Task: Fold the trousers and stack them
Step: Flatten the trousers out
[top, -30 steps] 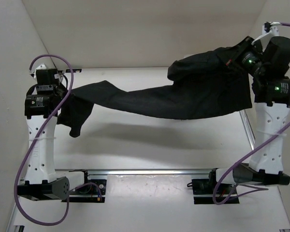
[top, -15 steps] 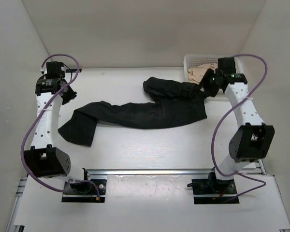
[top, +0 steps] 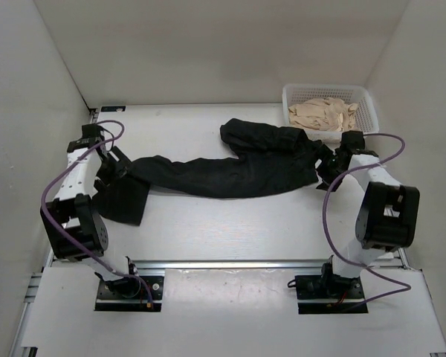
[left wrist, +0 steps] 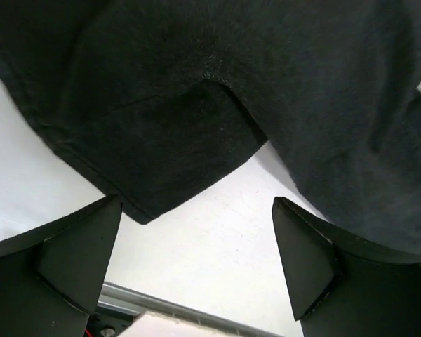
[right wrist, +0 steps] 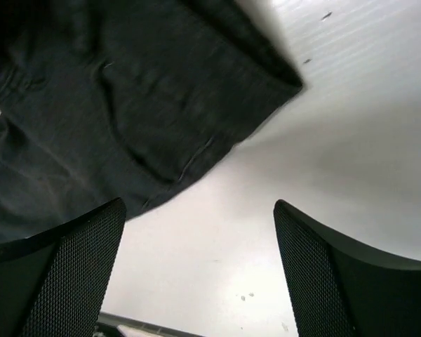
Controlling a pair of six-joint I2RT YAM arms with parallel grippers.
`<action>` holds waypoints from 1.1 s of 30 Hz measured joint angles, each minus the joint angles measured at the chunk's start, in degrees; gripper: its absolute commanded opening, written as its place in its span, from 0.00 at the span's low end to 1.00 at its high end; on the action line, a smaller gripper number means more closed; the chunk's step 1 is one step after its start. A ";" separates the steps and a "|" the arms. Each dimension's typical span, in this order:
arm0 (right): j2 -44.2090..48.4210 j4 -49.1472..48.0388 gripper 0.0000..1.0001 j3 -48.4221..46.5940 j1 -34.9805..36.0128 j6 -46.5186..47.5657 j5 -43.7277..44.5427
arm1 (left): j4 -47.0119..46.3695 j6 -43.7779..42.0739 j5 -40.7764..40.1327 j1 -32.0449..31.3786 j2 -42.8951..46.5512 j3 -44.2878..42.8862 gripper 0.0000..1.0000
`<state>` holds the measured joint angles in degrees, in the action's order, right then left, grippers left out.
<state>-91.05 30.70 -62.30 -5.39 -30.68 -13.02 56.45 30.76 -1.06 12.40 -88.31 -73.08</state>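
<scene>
The black trousers (top: 223, 169) lie stretched across the table, waist end bunched at the right, leg ends at the left. My left gripper (top: 113, 167) hovers low at the leg ends, open, with only bare table between its fingers (left wrist: 77, 260); the hem (left wrist: 154, 133) lies just beyond them. My right gripper (top: 325, 169) sits at the waist end, also open and empty, its mesh-padded fingers (right wrist: 323, 267) over white table beside the waist corner (right wrist: 161, 112).
A white basket (top: 366, 97) holding a beige cloth pile (top: 323, 113) stands at the back right, close behind the right arm. White walls enclose the table at the left, back and right. A metal rail (top: 230, 262) runs along the near edge.
Both grippers have let go of the trousers, which dropped from being held stretched in the air to lying on the table. Both arms have come down low beside the garment's ends.
</scene>
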 measured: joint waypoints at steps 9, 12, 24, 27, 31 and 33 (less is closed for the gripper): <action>-13.64 -11.72 0.65 0.17 -2.36 -4.28 -10.16 | -3.65 1.27 3.67 -0.17 -7.50 1.38 0.81; -16.17 -13.33 0.27 -1.18 -2.27 -4.57 -10.45 | -4.46 1.44 3.50 -0.22 -9.94 1.29 0.47; -15.74 -0.52 0.00 -18.75 0.11 -4.74 -6.43 | 1.57 1.46 0.17 -0.96 -20.81 -21.57 0.10; -11.74 1.53 0.00 -28.81 0.37 -4.70 -5.49 | 5.01 1.36 -2.25 -1.38 -23.06 -37.27 0.10; -1.84 2.49 0.00 -33.09 0.39 -4.50 -3.93 | 4.92 1.20 -7.26 -1.79 -18.86 -43.91 0.10; 5.14 2.27 0.00 -29.62 0.35 -4.52 -2.12 | 3.82 1.27 -9.77 -1.53 -13.20 -38.64 0.57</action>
<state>-85.91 32.97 -91.92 -5.04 -35.20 -15.14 60.27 32.03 -10.83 10.87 -101.51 -111.72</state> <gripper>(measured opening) 0.082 0.171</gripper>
